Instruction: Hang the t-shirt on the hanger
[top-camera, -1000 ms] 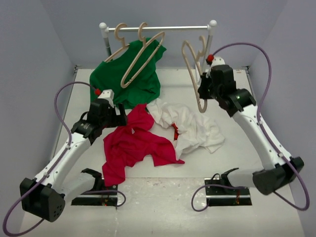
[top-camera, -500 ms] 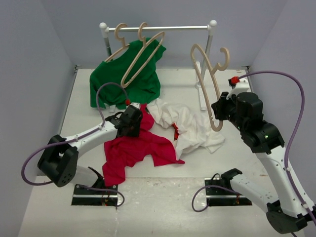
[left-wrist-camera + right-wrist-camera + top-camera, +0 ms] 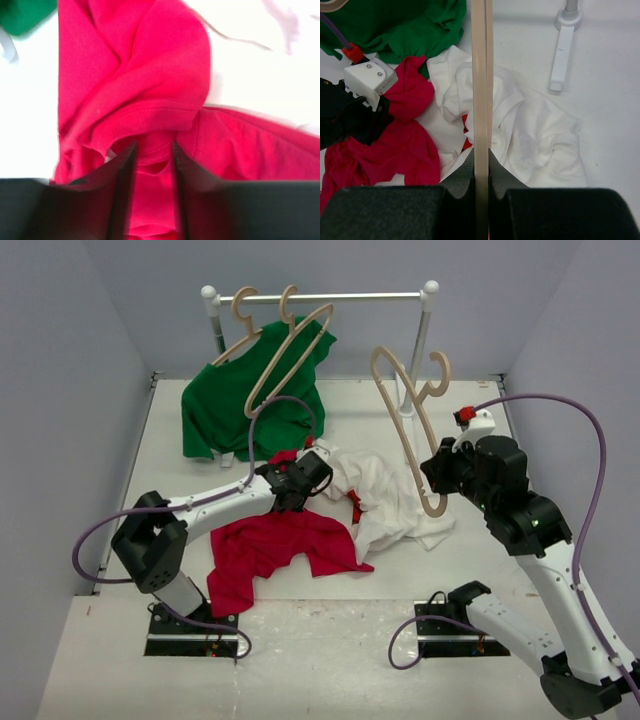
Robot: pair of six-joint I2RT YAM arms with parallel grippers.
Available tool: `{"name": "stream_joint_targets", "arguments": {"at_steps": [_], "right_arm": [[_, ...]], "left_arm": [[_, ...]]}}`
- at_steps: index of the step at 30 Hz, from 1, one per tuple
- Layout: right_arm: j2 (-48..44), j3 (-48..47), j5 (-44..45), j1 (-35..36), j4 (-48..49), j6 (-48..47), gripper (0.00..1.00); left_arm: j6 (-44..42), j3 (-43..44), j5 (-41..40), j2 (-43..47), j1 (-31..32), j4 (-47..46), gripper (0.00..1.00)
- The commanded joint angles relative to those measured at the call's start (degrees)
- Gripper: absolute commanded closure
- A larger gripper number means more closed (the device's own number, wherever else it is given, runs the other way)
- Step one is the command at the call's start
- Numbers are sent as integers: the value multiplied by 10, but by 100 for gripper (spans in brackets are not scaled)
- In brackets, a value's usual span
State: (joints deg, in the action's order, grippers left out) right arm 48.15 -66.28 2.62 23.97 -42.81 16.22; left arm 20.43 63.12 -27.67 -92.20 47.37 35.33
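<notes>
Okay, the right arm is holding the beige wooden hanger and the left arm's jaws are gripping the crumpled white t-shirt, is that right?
Not the white one: the left wrist view shows the left gripper with its jaws around a fold of the crumpled red t-shirt. The right gripper does hold the beige wooden hanger.

The left gripper (image 3: 152, 146) looks down on a crumpled red knit t-shirt (image 3: 150, 75). Its two dark fingers (image 3: 120, 185) stand a narrow gap apart, and a ribbed, stitched band of the red cloth curves across just ahead of the tips and dips into that gap. Whether the cloth is pinched cannot be told. Far ahead to the left lies a scrap of green fabric (image 3: 22, 12). The white surface (image 3: 25, 100) shows on both sides, blurred to the right.
</notes>
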Motion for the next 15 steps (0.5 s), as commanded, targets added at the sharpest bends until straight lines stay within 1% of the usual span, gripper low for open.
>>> {"name": "stream_joint_targets", "arguments": {"at_steps": [1,3,6,7,9,10,11,12,15], "right_arm": [[-14,3,-20,1,29,-13,100],[-16,5,-23,1,30,-13,100],[-17,9,-23,1,32,-15,100],[-18,10,-23,1,32,-16,100],[-22,12,-23,1,34,-16,100],[-24,13,-28,1,36,-16,100],[-26,15,-37,1,38,-16,100],[-27,16,-40,1,40,-16,100],[-31,20,-49,1,44,-15,100]], "left_arm": [[-96,53,-30,-26,4,59,69],[-123,61,-26,-41,4,60,67],[-176,65,-3,-58,3,60,59],[-190,68,5,-62,3,63,57],[-222,76,27,-67,3,69,56],[-235,79,31,-68,2,70,52],[-241,83,28,-69,1,67,47],[-246,87,29,-70,-1,66,44],[-252,102,16,-79,-13,67,43]]}}
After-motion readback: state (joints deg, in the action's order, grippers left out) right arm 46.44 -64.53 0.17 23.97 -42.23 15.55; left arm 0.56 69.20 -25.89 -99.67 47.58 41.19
